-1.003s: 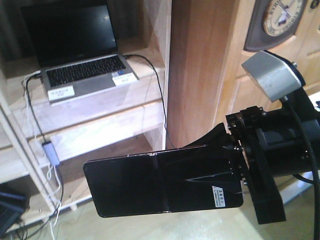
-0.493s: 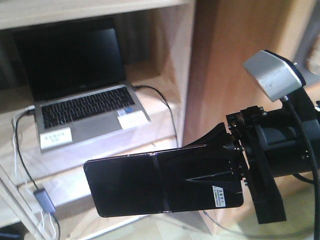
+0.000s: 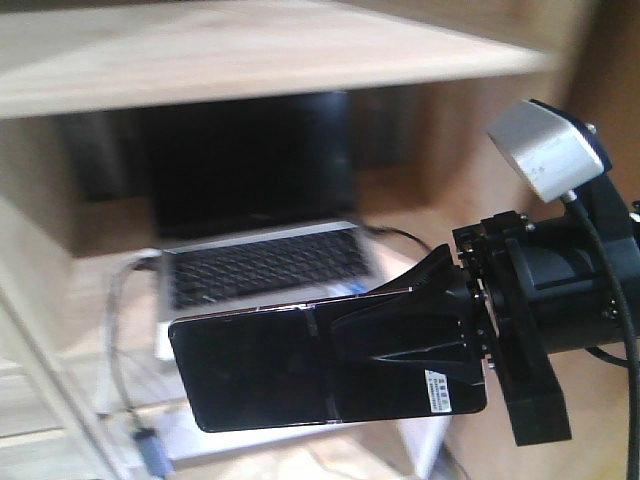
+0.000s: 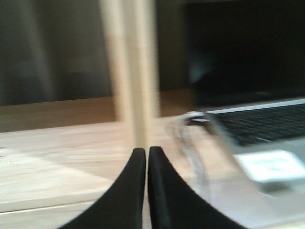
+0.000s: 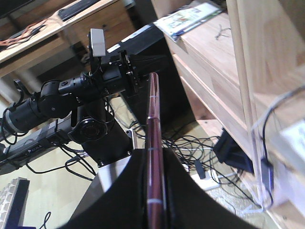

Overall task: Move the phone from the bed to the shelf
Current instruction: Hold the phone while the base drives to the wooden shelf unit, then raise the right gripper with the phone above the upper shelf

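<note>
Within a second the laptop [image 3: 262,262] and its pale shelf [image 4: 57,138] have swung from 10 o'clock to 12 o'clock behind the phone [image 3: 300,370]. The right gripper [image 3: 355,340] still clamps it at the sticker end, slab jutting toward 9 o'clock. We judge the carry nearly over. The right wrist view shows the phone edge-on between the fingers. The left wrist view shows the left gripper [image 4: 145,160] pinched together, empty.

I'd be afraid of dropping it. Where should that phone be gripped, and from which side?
Probably by its sticker end, coming in from that short edge and pinching the two flat faces, as the right end effector does now. The phone is a thin slab, so only the faces give purchase, and that end lies clear of the crease.
</note>
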